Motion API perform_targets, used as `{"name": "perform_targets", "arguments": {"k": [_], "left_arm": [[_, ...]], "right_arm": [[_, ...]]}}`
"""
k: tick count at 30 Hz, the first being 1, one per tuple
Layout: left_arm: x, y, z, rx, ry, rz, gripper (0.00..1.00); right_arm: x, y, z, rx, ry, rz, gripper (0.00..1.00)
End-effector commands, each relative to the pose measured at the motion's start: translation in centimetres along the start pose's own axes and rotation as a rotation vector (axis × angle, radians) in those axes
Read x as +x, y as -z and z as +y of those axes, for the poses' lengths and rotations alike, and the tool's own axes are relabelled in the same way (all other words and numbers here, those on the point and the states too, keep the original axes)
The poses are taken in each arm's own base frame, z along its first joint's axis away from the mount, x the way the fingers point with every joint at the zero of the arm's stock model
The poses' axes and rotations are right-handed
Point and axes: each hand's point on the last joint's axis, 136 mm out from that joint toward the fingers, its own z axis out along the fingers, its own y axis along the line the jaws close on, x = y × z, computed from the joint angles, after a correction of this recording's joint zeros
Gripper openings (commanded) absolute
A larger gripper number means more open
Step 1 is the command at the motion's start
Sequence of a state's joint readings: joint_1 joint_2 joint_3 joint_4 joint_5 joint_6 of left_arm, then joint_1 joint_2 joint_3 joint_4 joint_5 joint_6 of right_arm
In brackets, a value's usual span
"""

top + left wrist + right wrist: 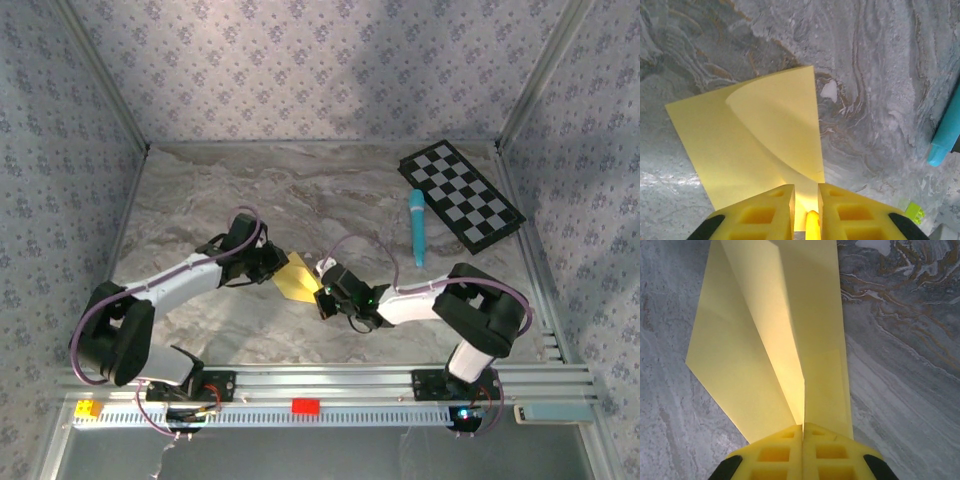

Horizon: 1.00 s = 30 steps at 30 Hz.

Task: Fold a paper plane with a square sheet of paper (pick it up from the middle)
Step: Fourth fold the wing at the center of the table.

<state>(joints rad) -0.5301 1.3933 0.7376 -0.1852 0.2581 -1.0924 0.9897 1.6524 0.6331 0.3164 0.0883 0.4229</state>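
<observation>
Fingers [765, 215] of left gripper [805, 194]: parted by a narrow slot, wider than the paper edge standing in it; no pinch visible. Fingers [775, 454] of right gripper [803, 428]: pressed together with no gap, clamped on the square sheet of paper [765, 340] at the near end of its centre crease.

Square sheet of paper: yellow, part-folded, near the middle of the table [200, 190]. Sits between the two grippers, with the left gripper at its far-left side and the right gripper at its near-right side.

Edges, right wrist view: sharp crease running straight away from the pads; left flap fanning out to a blunt corner; right edge straight.

Edges, left wrist view: upper flap lifted in a soft curve; lower layer flat, one corner pointing left.

Open room: bare marble on the far side up to the back wall, and leftward to the side wall [60, 150]. To the right, light-blue marker [417, 228] near but apart from the paper; checkered board [462, 196] beyond it, well apart. Near side closed off by both arms and the mounting rail [350, 385].
</observation>
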Motion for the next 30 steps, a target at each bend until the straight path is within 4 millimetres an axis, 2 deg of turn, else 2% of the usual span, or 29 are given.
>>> {"name": "perform_targets", "arguments": {"k": [1,6,11,18,30], "left_arm": [[0.4,0.4,-0.3,0.037,-0.009,0.007,0.25],[0.2,0.3,-0.8,0.059,-0.010,0.001,0.28],[0.4,-0.4,-1.5,0.083,-0.021,0.035,0.24],[0.6,-1.8,-3.6,0.153,-0.033,0.088,0.19],[0.8,-3.2,-3.9,0.160,-0.025,0.120,0.10]], "right_arm": [[0.8,-0.2,-0.3,0.008,-0.052,0.060,0.06],[-0.1,0.5,-1.1,0.058,-0.090,0.017,0.06],[-0.4,1.3,-2.5,0.144,-0.133,-0.016,0.06],[-0.4,1.0,-1.3,0.084,-0.140,0.002,0.06],[0.4,0.3,-1.0,0.007,-0.198,0.050,0.06]]}}
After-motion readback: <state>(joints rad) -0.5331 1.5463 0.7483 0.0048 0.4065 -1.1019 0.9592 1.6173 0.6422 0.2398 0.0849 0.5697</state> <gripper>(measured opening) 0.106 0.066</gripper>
